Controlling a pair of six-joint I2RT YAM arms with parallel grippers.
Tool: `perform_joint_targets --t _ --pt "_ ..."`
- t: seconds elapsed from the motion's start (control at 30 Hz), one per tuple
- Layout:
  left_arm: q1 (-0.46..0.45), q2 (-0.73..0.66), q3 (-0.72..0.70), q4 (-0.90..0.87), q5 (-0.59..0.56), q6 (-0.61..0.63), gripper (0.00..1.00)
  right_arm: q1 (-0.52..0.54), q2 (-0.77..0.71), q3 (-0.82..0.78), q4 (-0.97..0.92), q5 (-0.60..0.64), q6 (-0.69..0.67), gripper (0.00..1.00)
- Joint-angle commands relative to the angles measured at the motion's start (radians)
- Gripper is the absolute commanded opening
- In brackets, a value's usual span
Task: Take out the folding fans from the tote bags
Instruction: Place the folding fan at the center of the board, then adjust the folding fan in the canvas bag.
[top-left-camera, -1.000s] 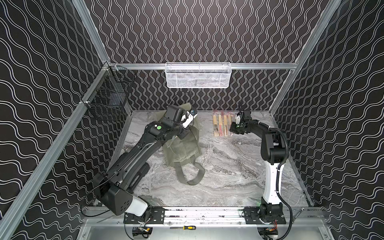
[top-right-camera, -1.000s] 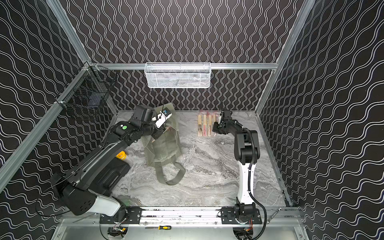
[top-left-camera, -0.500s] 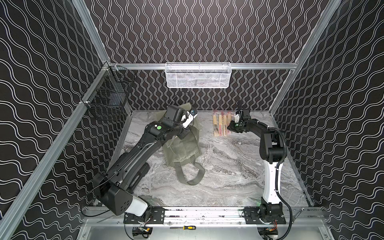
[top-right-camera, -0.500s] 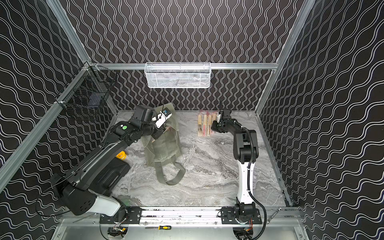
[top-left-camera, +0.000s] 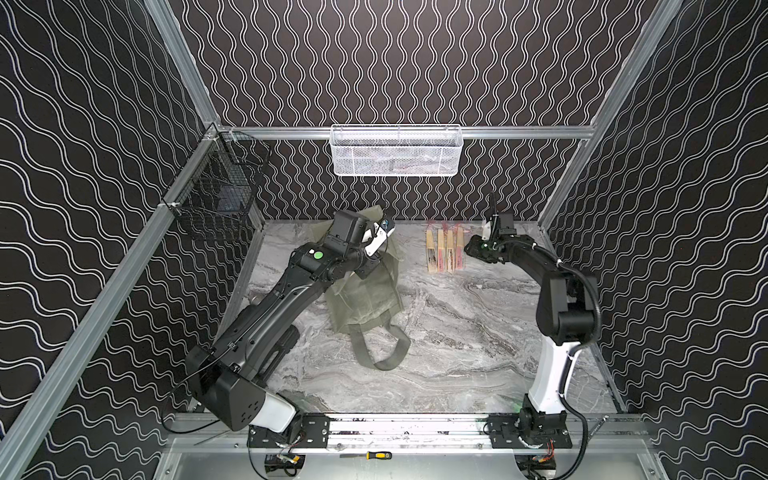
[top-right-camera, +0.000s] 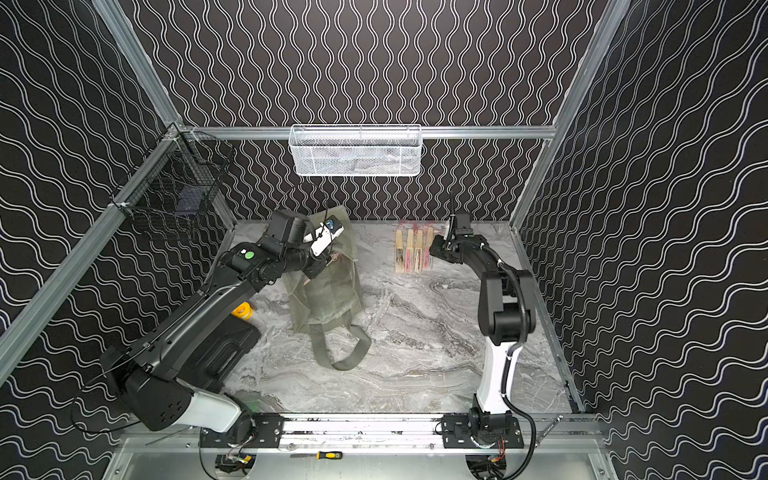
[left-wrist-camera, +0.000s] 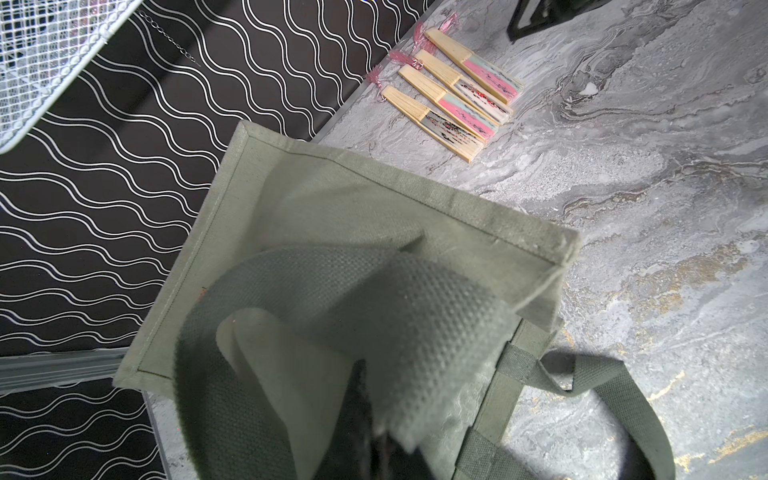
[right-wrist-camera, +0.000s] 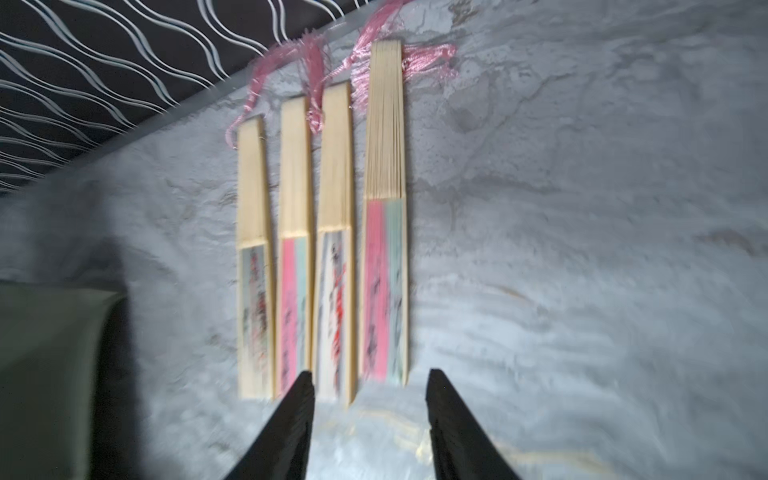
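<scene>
Right pincer (right-wrist-camera: 370, 374) noted spread and empty, tips just short of four folding fans (right-wrist-camera: 336, 166) laid side by side on the surface (right-wrist-camera: 582, 249) near the tote bag (top-left-camera: 365, 299). Left pincer (top-left-camera: 375, 257) is pressed together on the tote bag's fabric.

Left arm (top-left-camera: 266, 316): black links, white base shell (top-left-camera: 274, 411), round green marker (top-left-camera: 318, 254) noted. Right arm (top-left-camera: 559, 307): black joints, white lower link (top-left-camera: 552, 374), black cable (top-left-camera: 597, 303) looped alongside. Right gripper (right-wrist-camera: 370, 372): black tapered fingers (right-wrist-camera: 291, 428) recorded.
</scene>
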Motion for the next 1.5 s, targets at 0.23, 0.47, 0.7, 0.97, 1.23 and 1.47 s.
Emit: perform_joint_targets --t 0.23,0.47,0.7,0.97,1.23,1.47 --pt "0.0 0.003 -0.001 0.04 -0.003 0.002 0.0 0.066 -0.34 -0.367 0.298 -0.088 0.225 0.45" --pt "-0.002 0.002 -0.002 0.043 -0.007 0.006 0.0 0.183 -0.51 -0.539 0.362 -0.034 0.264 0.45" --pt "-0.002 0.0 -0.004 0.042 -0.007 0.005 0.0 0.318 -0.634 -0.649 0.393 0.019 0.297 0.47" --pt "-0.012 -0.017 -0.019 0.055 -0.022 0.015 0.0 0.431 -0.73 -0.762 0.501 0.016 0.388 0.48" --pt "-0.016 -0.016 -0.011 0.049 -0.029 0.01 0.0 0.561 -0.776 -0.836 0.644 0.014 0.501 0.47" --pt "-0.017 -0.015 -0.007 0.044 -0.03 0.009 0.0 0.775 -0.729 -0.815 0.682 0.161 0.517 0.45"
